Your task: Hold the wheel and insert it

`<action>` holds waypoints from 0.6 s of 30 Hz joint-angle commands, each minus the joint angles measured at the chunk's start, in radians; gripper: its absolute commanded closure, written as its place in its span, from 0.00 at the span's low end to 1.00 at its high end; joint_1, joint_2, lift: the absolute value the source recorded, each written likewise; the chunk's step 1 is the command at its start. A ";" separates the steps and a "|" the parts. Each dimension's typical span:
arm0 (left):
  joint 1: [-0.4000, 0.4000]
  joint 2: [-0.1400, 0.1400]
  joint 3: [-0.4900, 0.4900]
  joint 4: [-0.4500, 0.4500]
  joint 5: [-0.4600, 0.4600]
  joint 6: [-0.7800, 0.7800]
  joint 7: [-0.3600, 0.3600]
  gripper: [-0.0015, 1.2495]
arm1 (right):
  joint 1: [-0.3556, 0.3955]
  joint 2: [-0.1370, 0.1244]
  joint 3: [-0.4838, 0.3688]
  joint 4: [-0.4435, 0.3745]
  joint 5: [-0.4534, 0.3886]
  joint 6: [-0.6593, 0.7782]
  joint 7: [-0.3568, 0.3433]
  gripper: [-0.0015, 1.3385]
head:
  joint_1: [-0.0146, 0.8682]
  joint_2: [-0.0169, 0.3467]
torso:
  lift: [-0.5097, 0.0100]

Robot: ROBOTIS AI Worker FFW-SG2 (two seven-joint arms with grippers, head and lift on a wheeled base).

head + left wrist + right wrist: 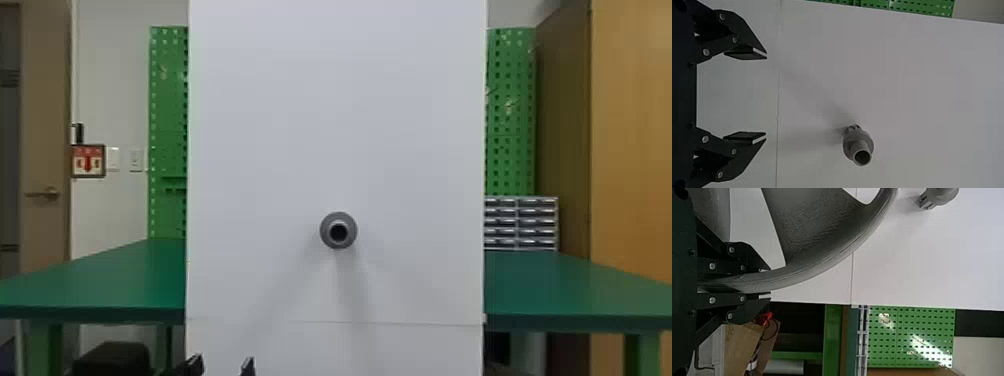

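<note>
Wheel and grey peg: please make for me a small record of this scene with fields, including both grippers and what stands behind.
wheel: grey, its rim in the right gripper; off the peg
peg: hollow, grey, sticking out from the white panel
right jaws: closed on the wheel
left gripper: in front of the panel, jaws apart and empty
background: green tabletop and green pegboard
task state: wheel held, not inserted
</note>
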 commanded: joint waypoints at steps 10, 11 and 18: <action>0.000 0.000 0.001 0.000 -0.001 0.000 0.000 0.42 | 0.001 0.001 -0.002 0.005 0.003 -0.005 0.000 0.79 | 0.02 0.25 | 0.05; 0.000 0.000 0.001 0.000 -0.002 0.000 0.000 0.42 | -0.001 0.001 -0.002 0.005 0.003 -0.005 0.000 0.79 | 0.02 0.25 | 0.05; 0.000 0.000 0.001 0.000 -0.002 0.000 0.000 0.42 | 0.002 0.001 -0.002 0.009 0.003 -0.005 0.000 0.79 | 0.02 0.25 | 0.05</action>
